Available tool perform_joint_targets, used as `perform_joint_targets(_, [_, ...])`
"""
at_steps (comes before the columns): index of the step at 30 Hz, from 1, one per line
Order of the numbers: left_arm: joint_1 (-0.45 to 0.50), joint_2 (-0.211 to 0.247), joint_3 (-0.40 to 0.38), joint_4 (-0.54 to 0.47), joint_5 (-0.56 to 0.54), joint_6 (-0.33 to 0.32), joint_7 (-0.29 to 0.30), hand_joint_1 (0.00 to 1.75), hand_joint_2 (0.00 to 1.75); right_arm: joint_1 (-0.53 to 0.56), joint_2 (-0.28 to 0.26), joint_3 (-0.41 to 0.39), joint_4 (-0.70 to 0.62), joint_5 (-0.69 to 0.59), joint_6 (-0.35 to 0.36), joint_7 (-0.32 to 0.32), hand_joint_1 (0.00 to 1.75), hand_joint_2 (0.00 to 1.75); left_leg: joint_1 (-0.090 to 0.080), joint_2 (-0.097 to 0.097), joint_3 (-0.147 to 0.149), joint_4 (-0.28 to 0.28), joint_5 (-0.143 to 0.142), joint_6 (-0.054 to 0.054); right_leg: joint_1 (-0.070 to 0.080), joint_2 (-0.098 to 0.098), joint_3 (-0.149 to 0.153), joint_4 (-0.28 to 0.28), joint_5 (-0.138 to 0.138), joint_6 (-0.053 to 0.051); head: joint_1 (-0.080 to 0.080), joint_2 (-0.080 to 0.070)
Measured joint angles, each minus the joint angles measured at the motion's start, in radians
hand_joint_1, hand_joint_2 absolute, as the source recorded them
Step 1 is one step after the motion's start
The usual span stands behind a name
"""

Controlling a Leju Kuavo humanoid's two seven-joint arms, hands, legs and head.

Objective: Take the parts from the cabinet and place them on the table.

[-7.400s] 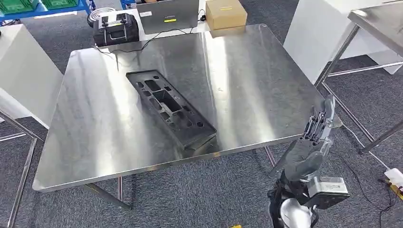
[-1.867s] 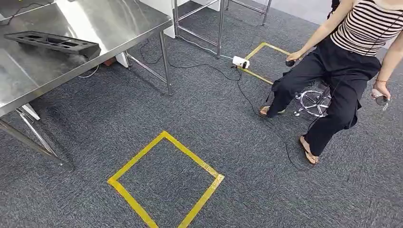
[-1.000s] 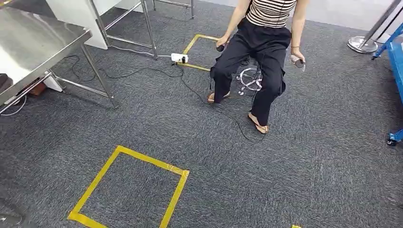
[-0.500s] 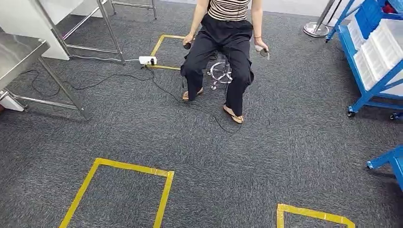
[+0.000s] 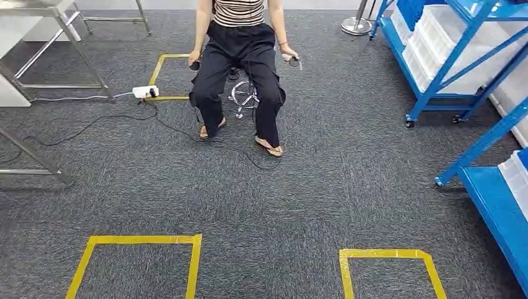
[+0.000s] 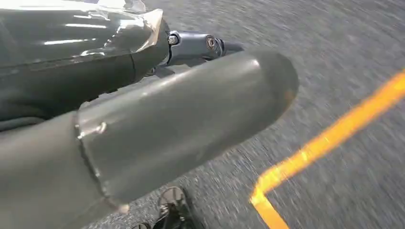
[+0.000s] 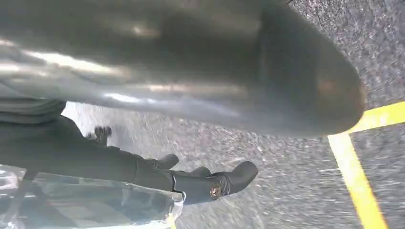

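2 views of the room differ since a half second ago because the camera has turned: the whole picture has slid left, the steel surface [image 5: 31, 6] that carried the long black part 7.4 s ago is now just a corner and legs at the far left, and the blue cabinet [image 5: 448, 68] has come in further on the right. The seated person [image 5: 240, 56] on the stool [image 5: 244, 96] now sits near top centre, a controller [image 5: 292, 60] in each hand.

The cabinet is an open blue metal rack holding white bins [image 5: 442, 37]; what lies in them is too small to tell. Its shelves run lengthwise away from the camera along the right side. A nearer blue shelf [image 5: 498, 205] lies at the right edge.

2 yellow tape squares [image 5: 193, 261] mark the grey carpet in front.

The left robot hand [image 6: 181, 119] hangs over the carpet, its thumb and dark fingers [image 6: 196, 44] stretched apart around nothing. The right robot hand [image 7: 191, 71] is likewise empty, its fingers [image 7: 224, 181] spread.
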Motion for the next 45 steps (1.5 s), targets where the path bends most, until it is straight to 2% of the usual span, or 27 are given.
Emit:
perform_joint_targets(4, [-0.001, 0.001, -0.007, 0.0, -0.012, -0.017, 0.0, 0.0, 0.0, 0.01, -0.003, -0.015, 0.0, -0.012, -0.008, 0.026, 0.0, 0.0, -0.011, 0.044, 0.0, -0.008, 0.014, 0.019, -0.001, 0.034, -0.025, -0.006, 0.01, 0.024, 0.001, 0.0])
perform_joint_targets(5, [-0.001, 0.001, -0.012, 0.0, -0.015, -0.021, 0.0, 0.0, 0.0, 0.01, -0.004, -0.02, 0.0, -0.015, -0.01, 0.032, 0.0, 0.0, -0.005, 0.06, 0.001, -0.018, 0.023, 0.031, -0.004, 0.003, -0.026, 0.012, 0.001, 0.023, 0.002, 0.0])
perform_joint_targets(7, [0.002, 0.003, -0.02, 0.0, -0.02, -0.026, 0.001, 0.0, 0.0, 0.009, -0.001, -0.029, 0.0, -0.018, -0.014, 0.037, 0.0, 0.0, -0.007, 0.08, -0.003, -0.02, 0.025, 0.041, 0.0, -0.067, -0.08, 0.114, -0.06, 0.014, 0.011, 0.0])
perform_joint_targets(9, [0.005, 0.004, -0.025, 0.0, -0.021, -0.029, 0.002, 0.0, 0.0, 0.007, -0.001, -0.033, 0.0, -0.018, -0.016, 0.037, 0.0, 0.0, -0.011, 0.109, -0.008, -0.019, 0.025, 0.041, -0.001, -0.081, -0.16, 0.289, -0.129, 0.013, 0.014, 0.0])
perform_joint_targets(10, [0.005, 0.005, -0.026, 0.0, -0.023, -0.031, 0.002, 0.0, 0.0, 0.008, 0.0, -0.035, 0.0, -0.022, -0.017, 0.038, 0.0, 0.0, -0.013, 0.123, -0.009, -0.019, 0.025, 0.041, -0.002, -0.083, -0.178, 0.335, -0.14, 0.02, 0.015, 0.0])
perform_joint_targets(11, [0.005, 0.006, -0.027, 0.0, -0.029, -0.036, 0.002, 0.0, 0.0, 0.01, 0.0, -0.038, 0.0, -0.027, -0.019, 0.04, 0.0, 0.0, -0.013, 0.136, -0.009, -0.019, 0.025, 0.041, -0.004, -0.085, -0.166, 0.321, -0.131, 0.029, 0.015, 0.0])
perform_joint_targets(13, [0.005, 0.008, -0.032, 0.0, -0.041, -0.053, 0.0, 0.0, 0.0, 0.014, 0.0, -0.048, 0.0, -0.037, -0.026, 0.05, 0.0, 0.0, -0.012, 0.157, -0.008, -0.019, 0.024, 0.039, -0.006, -0.101, -0.074, 0.168, -0.078, 0.048, 0.017, 0.0])
perform_joint_targets(14, [0.005, 0.008, -0.037, 0.0, -0.046, -0.061, -0.001, 0.0, 0.0, 0.013, 0.0, -0.054, 0.0, -0.042, -0.031, 0.053, 0.0, 0.0, -0.012, 0.167, -0.004, -0.019, 0.023, 0.037, -0.007, -0.131, -0.01, 0.056, -0.048, 0.053, 0.018, 0.0])
perform_joint_targets(15, [0.006, 0.012, -0.045, 0.0, -0.052, -0.071, -0.001, 0.0, 0.0, 0.01, 0.002, -0.06, 0.0, -0.047, -0.037, 0.055, 0.0, 0.0, -0.018, 0.176, 0.0, -0.017, 0.019, 0.031, -0.004, -0.184, 0.02, -0.009, -0.038, 0.043, 0.02, 0.0])
perform_joint_targets(19, [0.002, 0.021, -0.064, 0.0, -0.069, -0.104, -0.001, 0.0, 0.0, 0.012, 0.006, -0.081, 0.0, -0.063, -0.06, 0.062, 0.0, 0.0, -0.016, 0.217, 0.014, -0.02, 0.011, 0.006, 0.008, -0.141, 0.014, -0.011, -0.026, 0.013, 0.018, 0.0])
perform_joint_targets(20, [0.003, 0.025, -0.072, 0.0, -0.074, -0.113, -0.001, 0.0, 0.0, 0.014, 0.01, -0.086, 0.0, -0.069, -0.066, 0.067, 0.0, 0.0, -0.009, 0.199, 0.012, -0.013, 0.003, -0.005, -0.012, -0.128, 0.033, -0.018, -0.017, 0.001, 0.018, 0.0])
perform_joint_targets(21, [0.004, 0.031, -0.077, 0.001, -0.079, -0.121, -0.001, 0.0, 0.0, 0.015, 0.013, -0.09, 0.0, -0.072, -0.072, 0.069, 0.0, 0.0, -0.007, 0.131, 0.004, 0.016, -0.022, -0.01, -0.011, -0.118, 0.029, -0.018, -0.016, -0.001, 0.013, 0.0])
perform_joint_targets(22, [0.006, 0.032, -0.079, 0.001, -0.084, -0.126, -0.001, 0.0, 0.0, 0.015, 0.013, -0.096, 0.0, -0.076, -0.077, 0.071, 0.0, 0.0, -0.005, 0.096, -0.021, 0.075, -0.065, -0.01, -0.011, -0.11, 0.027, -0.018, -0.012, -0.009, 0.011, 0.0])
perform_joint_targets(24, [0.011, 0.037, -0.085, 0.001, -0.087, -0.132, -0.001, 0.0, 0.0, 0.014, 0.021, -0.106, 0.0, -0.081, -0.079, 0.071, 0.0, 0.0, -0.005, 0.076, -0.101, 0.247, -0.149, -0.013, -0.007, -0.083, 0.021, -0.017, -0.011, -0.012, 0.012, 0.0])
perform_joint_targets(25, [0.012, 0.04, -0.089, 0.002, -0.088, -0.135, -0.001, 0.0, 0.0, 0.015, 0.022, -0.11, 0.0, -0.084, -0.079, 0.071, 0.0, 0.0, -0.004, 0.075, -0.131, 0.306, -0.162, -0.014, -0.006, -0.069, 0.021, -0.016, -0.01, -0.012, 0.011, 0.0])
perform_joint_targets(26, [0.013, 0.043, -0.091, 0.002, -0.088, -0.137, -0.001, 0.0, 0.0, 0.016, 0.025, -0.112, 0.0, -0.085, -0.079, 0.071, 0.0, 0.0, -0.003, 0.075, -0.136, 0.312, -0.149, -0.014, -0.006, -0.055, 0.022, -0.016, -0.01, -0.012, 0.013, 0.0])
perform_joint_targets(28, [0.014, 0.048, -0.099, 0.002, -0.088, -0.143, -0.002, 0.0, 0.0, 0.021, 0.028, -0.12, 0.0, -0.087, -0.079, 0.071, 0.0, 0.0, 0.001, 0.071, -0.083, 0.187, -0.058, -0.013, -0.009, -0.025, 0.026, -0.011, -0.011, -0.011, 0.012, 0.0])
perform_joint_targets(29, [0.013, 0.05, -0.1, 0.002, -0.087, -0.142, -0.002, 0.0, 0.0, 0.02, 0.029, -0.122, 0.0, -0.087, -0.077, 0.07, 0.0, 0.0, 0.007, 0.052, -0.042, 0.095, -0.009, -0.014, -0.01, -0.011, 0.026, -0.008, -0.011, -0.01, 0.011, 0.0])
perform_joint_targets(30, [0.014, 0.051, -0.1, 0.002, -0.087, -0.142, -0.002, 0.0, 0.0, 0.019, 0.03, -0.124, 0.0, -0.087, -0.076, 0.067, 0.0, 0.0, 0.015, 0.001, -0.012, 0.022, 0.016, -0.015, -0.01, 0.002, 0.02, -0.004, -0.014, -0.006, 0.012, 0.0])
perform_joint_targets(31, [0.014, 0.051, -0.101, 0.002, -0.084, -0.142, -0.002, 0.0, 0.0, 0.014, 0.03, -0.126, 0.0, -0.086, -0.075, 0.067, 0.0, 0.0, 0.015, -0.014, -0.008, 0.005, 0.007, -0.018, 0.002, 0.013, 0.013, 0.01, -0.018, 0.001, 0.012, 0.0])
perform_joint_targets(35, [0.01, 0.049, -0.102, 0.002, -0.084, -0.14, -0.002, 0.0, 0.0, 0.025, 0.029, -0.131, 0.0, -0.085, -0.072, 0.066, 0.0, 0.0, 0.005, 0.036, -0.012, -0.002, 0.021, 0.012, -0.004, 0.056, -0.013, -0.001, -0.005, 0.03, 0.015, 0.0])
perform_joint_targets(37, [0.009, 0.051, -0.102, 0.002, -0.084, -0.137, -0.001, 0.0, 0.0, 0.025, 0.032, -0.132, 0.0, -0.085, -0.071, 0.066, 0.0, 0.0, 0.004, 0.062, -0.014, -0.007, 0.027, 0.029, -0.003, -0.045, -0.053, 0.082, -0.057, 0.018, 0.026, 0.0])
perform_joint_targets(38, [0.011, 0.052, -0.101, 0.002, -0.084, -0.136, -0.001, 0.0, 0.0, 0.022, 0.032, -0.132, 0.0, -0.084, -0.071, 0.066, 0.0, 0.0, 0.001, 0.079, -0.016, -0.007, 0.027, 0.029, -0.003, -0.071, -0.095, 0.166, -0.097, 0.014, 0.029, 0.0])
perform_joint_targets(40, [0.013, 0.052, -0.101, 0.002, -0.084, -0.136, -0.001, 0.0, 0.0, 0.02, 0.033, -0.133, 0.0, -0.084, -0.071, 0.066, 0.0, 0.0, -0.005, 0.111, -0.02, -0.006, 0.027, 0.03, -0.004, -0.083, -0.165, 0.32, -0.153, 0.014, 0.028, 0.0])
perform_joint_targets(41, [0.013, 0.052, -0.101, 0.002, -0.084, -0.136, -0.001, 0.0, 0.0, 0.021, 0.033, -0.133, 0.0, -0.084, -0.071, 0.066, 0.0, 0.0, -0.006, 0.124, -0.021, -0.006, 0.027, 0.03, -0.004, -0.084, -0.171, 0.339, -0.155, 0.02, 0.028, 0.0])
perform_joint_targets(43, [0.012, 0.052, -0.101, 0.002, -0.084, -0.137, -0.001, 0.0, 0.0, 0.025, 0.033, -0.134, 0.0, -0.084, -0.071, 0.066, 0.0, 0.0, -0.006, 0.149, -0.02, -0.006, 0.027, 0.029, -0.003, -0.092, -0.095, 0.215, -0.109, 0.038, 0.029, 0.0])
perform_joint_targets(45, [0.011, 0.051, -0.102, 0.003, -0.089, -0.145, -0.003, 0.0, 0.0, 0.023, 0.032, -0.135, 0.0, -0.087, -0.071, 0.066, 0.0, 0.0, -0.007, 0.169, -0.014, -0.005, 0.025, 0.026, -0.002, -0.157, 0.022, 0.014, -0.054, 0.042, 0.029, 0.0])
